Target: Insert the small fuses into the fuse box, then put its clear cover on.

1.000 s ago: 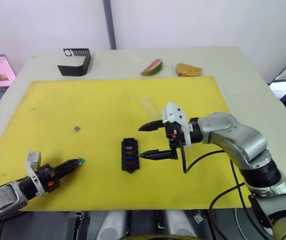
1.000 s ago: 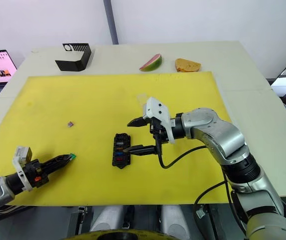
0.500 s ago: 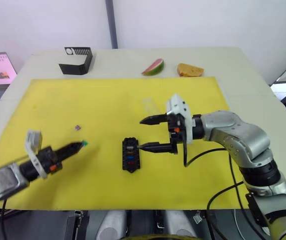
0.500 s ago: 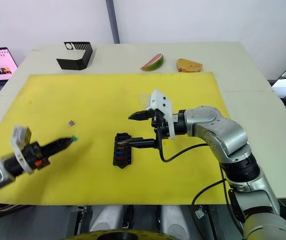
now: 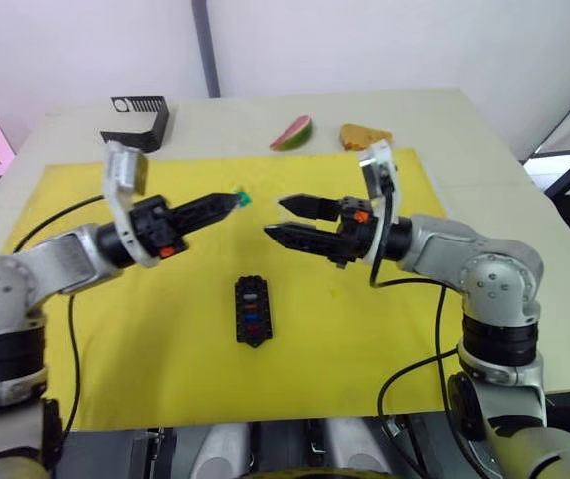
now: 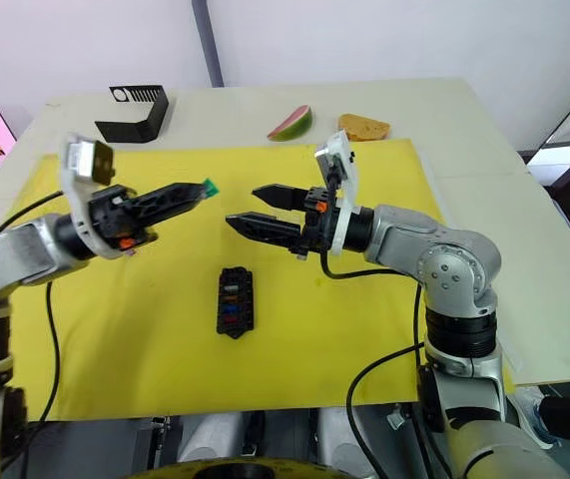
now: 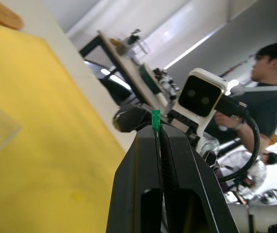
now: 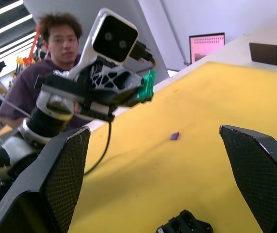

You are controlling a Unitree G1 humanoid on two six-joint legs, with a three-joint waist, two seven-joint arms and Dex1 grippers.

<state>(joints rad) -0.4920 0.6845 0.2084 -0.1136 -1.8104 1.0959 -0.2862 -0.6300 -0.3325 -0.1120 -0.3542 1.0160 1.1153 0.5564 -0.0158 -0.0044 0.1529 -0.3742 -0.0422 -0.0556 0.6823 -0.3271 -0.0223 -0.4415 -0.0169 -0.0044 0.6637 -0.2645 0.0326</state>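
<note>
Above mat | left pincer (image 5: 233,201) pinching green fuse (image 5: 244,199) | right pincer (image 5: 277,219) spread, empty

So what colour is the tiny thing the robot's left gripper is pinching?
Green. The small fuse sits at the left gripper's tips, clearest in the right wrist view.

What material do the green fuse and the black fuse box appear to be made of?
The green fuse, pinched in the left gripper, looks like translucent plastic: light glows through its thin edge. The fuse box looks like matte black moulded plastic, judging by its sharp slot edges and dull surface; I cannot be certain.
</note>
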